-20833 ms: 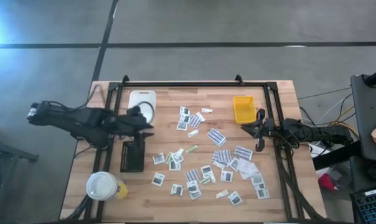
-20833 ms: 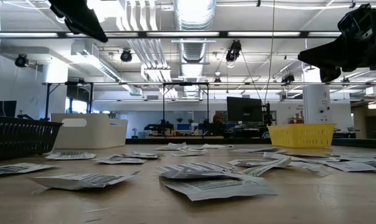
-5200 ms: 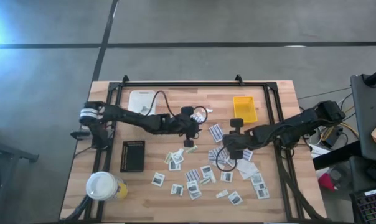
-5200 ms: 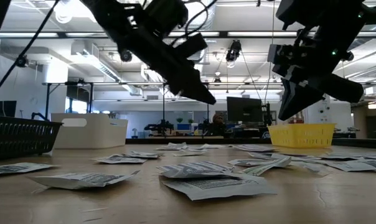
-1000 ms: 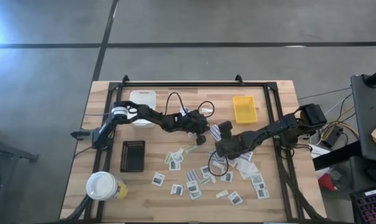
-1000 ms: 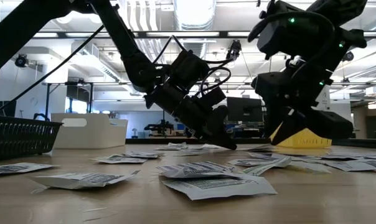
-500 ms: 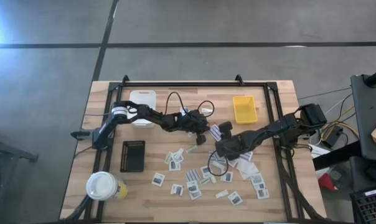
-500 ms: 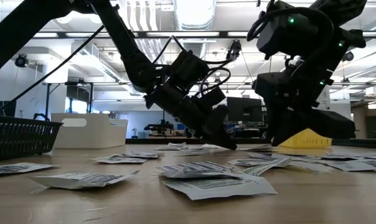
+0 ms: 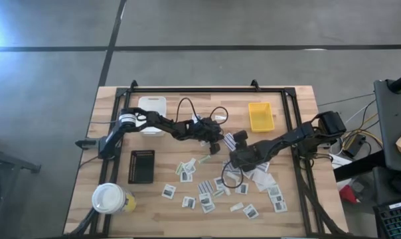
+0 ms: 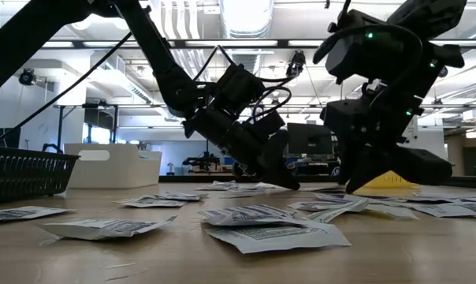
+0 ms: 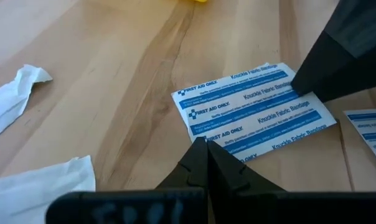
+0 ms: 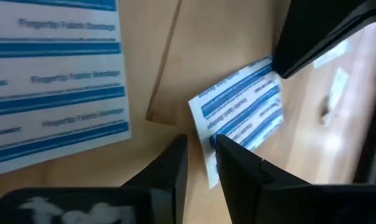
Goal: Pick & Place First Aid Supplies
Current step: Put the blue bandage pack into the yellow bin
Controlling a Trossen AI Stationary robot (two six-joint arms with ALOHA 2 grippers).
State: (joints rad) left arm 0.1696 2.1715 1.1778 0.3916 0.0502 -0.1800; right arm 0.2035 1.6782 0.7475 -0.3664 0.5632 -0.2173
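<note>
Presently, left gripper (image 11: pixel 206 146) fingers closed beside knuckle bandage (image 11: pixel 253 109); right gripper (image 12: pixel 197 146) fingers closing on its edge.

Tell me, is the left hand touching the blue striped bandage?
Touching. Left wrist view shows the shut left hand pressing its tip on the bandage's edge.
</note>
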